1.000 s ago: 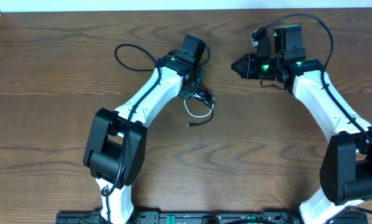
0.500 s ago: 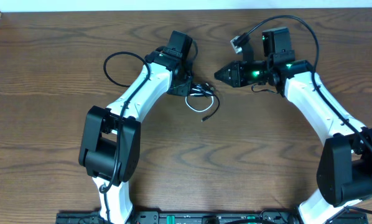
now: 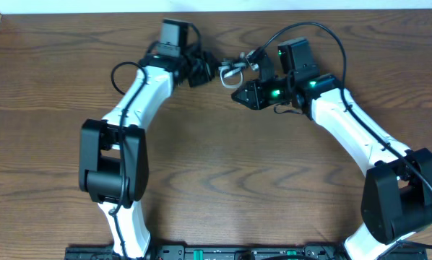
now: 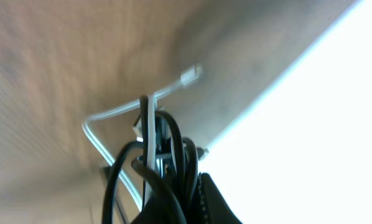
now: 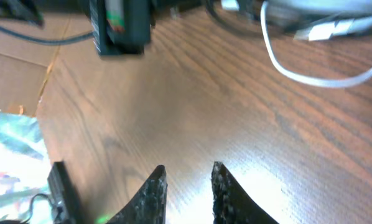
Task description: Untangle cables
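The left tool (image 3: 210,72) is clamped on the black cord (image 4: 175,140) and white cord (image 4: 150,124), bunched at its tips. The right tool (image 5: 186,190), fingers slightly apart and empty, sits just beside that bundle above the counter (image 3: 223,166).

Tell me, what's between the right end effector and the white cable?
Only bare table, as the right wrist view shows, between right end effector and white cable.
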Robot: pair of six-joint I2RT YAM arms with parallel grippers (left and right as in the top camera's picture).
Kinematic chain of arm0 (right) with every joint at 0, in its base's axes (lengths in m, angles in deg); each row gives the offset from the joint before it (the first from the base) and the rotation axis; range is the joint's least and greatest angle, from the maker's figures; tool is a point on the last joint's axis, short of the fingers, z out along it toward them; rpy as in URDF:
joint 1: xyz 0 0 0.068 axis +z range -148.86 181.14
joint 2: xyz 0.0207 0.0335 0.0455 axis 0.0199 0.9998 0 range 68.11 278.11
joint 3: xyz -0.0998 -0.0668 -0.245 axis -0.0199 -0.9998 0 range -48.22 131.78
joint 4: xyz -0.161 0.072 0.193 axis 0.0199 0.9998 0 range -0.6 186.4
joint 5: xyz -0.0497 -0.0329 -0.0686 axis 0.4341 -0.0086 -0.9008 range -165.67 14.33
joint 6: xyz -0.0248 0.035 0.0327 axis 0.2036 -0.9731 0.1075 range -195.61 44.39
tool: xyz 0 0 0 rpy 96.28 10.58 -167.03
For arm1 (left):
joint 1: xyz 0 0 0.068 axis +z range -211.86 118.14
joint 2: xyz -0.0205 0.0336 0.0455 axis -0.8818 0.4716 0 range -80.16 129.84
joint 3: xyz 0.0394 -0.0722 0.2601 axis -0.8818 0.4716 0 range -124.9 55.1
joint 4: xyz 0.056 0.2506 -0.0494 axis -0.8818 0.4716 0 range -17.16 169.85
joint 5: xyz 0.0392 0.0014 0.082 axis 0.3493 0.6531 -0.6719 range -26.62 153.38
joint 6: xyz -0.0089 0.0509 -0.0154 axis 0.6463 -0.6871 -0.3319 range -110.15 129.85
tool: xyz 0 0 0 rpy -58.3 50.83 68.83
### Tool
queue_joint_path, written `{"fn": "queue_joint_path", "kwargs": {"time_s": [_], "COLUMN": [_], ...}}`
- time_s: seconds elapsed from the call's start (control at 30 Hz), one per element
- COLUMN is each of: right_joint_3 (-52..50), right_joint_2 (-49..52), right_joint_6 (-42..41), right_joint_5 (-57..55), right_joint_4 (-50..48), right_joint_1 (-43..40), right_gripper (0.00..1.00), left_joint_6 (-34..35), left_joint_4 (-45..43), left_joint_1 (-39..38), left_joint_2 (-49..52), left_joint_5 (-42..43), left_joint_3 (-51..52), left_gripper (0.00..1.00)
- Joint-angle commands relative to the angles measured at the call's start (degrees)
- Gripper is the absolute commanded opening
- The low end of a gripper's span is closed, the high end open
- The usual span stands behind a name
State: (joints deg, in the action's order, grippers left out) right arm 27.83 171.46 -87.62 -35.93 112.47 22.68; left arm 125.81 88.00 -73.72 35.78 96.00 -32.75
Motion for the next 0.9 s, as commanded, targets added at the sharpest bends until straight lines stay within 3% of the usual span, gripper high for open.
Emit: {"fn": "queue_joint_path", "kwargs": {"time_s": [0.0,0.13,0.5,0.87], "right_joint_3": [0.02,0.02,0.02,0.02], "right_joint_2": [-1.33,-1.31,-1.29,-1.01], "right_joint_6": [-0.31,-1.07,-19.32,-23.76], "right_joint_5": [-3.87,-7.26,-14.25,-20.50], "right_joint_4": [-2.93,-9.46,-17.14,-20.59], "right_joint_1": [1.42,2.14,3.74,4.92], "right_gripper": [0.23,0.25,0.29,0.39], "left_joint_6": [3.67,3.65,3.65,3.52], "left_joint_4": [-3.65,-3.91,-3.63,1.92], "left_joint_1": [1.95,2.36,1.42,-0.44], "left_joint_2": [0.37,0.37,0.37,0.37], "left_joint_5": [12.81,16.72,18.16,17.70], "left_joint_3": [-0.90,-0.92,-0.92,-0.92], "left_gripper": [0.07,0.08,0.07,0.07]}}
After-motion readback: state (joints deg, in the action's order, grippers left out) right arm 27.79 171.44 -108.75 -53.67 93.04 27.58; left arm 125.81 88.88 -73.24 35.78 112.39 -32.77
